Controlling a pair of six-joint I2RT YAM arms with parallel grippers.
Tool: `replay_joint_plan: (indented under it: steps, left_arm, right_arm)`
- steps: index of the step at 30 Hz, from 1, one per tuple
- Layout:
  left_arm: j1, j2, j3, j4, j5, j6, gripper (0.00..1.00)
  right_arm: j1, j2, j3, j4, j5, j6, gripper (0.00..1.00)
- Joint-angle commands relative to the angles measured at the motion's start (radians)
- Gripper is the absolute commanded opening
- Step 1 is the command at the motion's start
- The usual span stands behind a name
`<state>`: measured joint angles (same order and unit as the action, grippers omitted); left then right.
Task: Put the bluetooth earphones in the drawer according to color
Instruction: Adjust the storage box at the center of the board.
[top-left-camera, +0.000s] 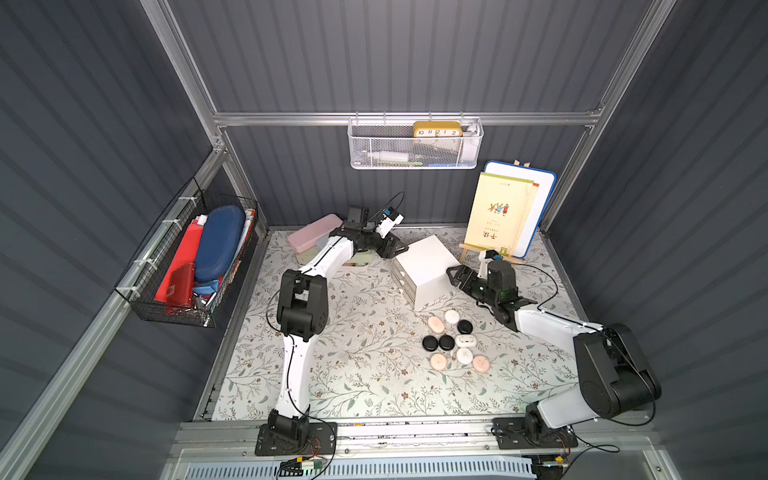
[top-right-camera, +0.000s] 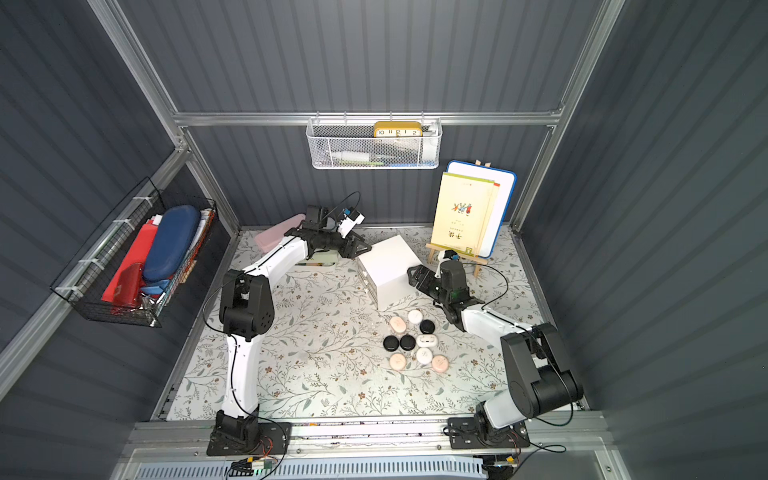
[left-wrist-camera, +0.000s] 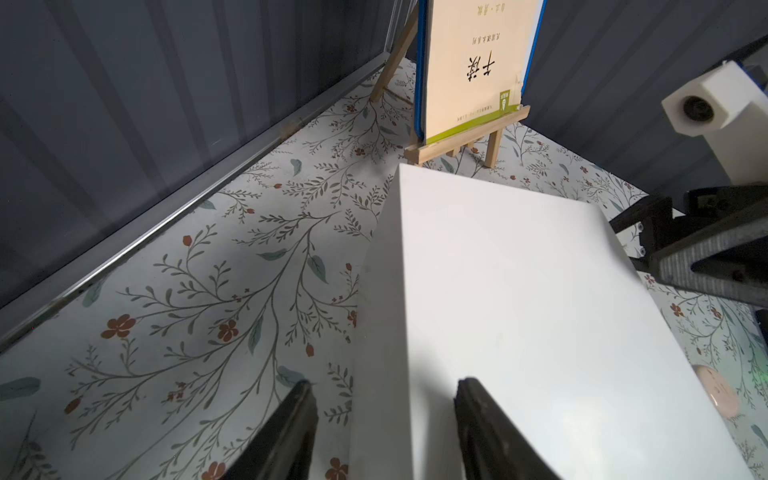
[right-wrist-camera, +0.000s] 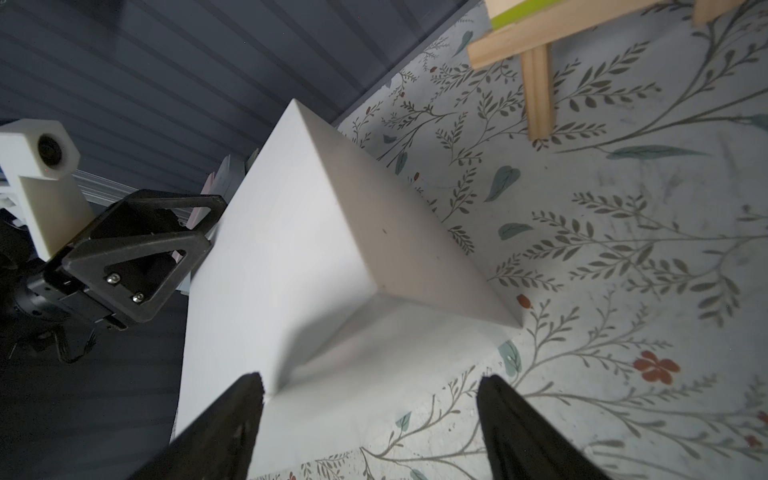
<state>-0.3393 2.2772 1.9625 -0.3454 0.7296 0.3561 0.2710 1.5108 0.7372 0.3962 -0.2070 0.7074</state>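
The drawer is a white cube with its clear drawer fronts shut, facing front-left. My left gripper is at its back-left corner. In the left wrist view the gripper is open, one finger over the white top and the other over the mat. My right gripper stands open at the cube's right corner, which sits between its jaws. The bluetooth earphones, three black, three white and three pink, lie clustered on the mat in front of the cube, untouched.
A pink pencil case and a pale green box lie behind the left arm. A wooden easel with a book stands at the back right. A white mesh basket hangs on the back wall and a black wire basket on the left wall.
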Motion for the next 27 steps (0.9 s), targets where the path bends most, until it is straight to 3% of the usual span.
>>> replay_joint_plan:
  steps: [1, 27]
  left_arm:
    - [-0.004, 0.005, 0.013, -0.04, 0.029, 0.032, 0.57]
    - [-0.045, -0.081, -0.152, -0.025, 0.03, -0.012, 0.57]
  right_arm:
    - [0.007, 0.012, 0.026, 0.037, -0.011, 0.022, 0.85]
    - [0.007, 0.12, 0.068, 0.127, -0.072, 0.096, 0.83]
